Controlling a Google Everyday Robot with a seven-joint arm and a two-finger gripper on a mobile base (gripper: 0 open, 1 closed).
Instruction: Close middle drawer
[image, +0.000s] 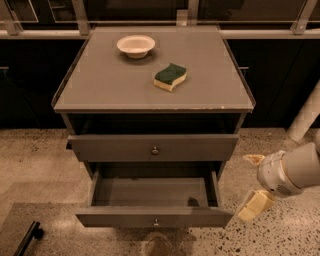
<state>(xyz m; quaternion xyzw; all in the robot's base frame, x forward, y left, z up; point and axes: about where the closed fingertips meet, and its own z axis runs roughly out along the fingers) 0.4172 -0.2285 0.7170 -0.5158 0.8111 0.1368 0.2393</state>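
The middle drawer (155, 218) is pulled far out of the grey cabinet (100, 90). Its slim grey front has a small round knob (156, 221), and its inside looks empty. Above it, the top drawer (154, 147) has a taller front and sticks out slightly. The lowest drawer is hidden under the open one. My gripper (252, 182) hangs low at the right, just beside the open drawer's front right corner and apart from it. Its cream fingers (254, 205) are spread, with nothing between them.
A white bowl (136, 45) and a green-and-yellow sponge (170, 76) lie on the cabinet top. A black object (27, 239) lies on the floor at the lower left. A white post (306, 120) stands at the right. Dark cabinets run behind.
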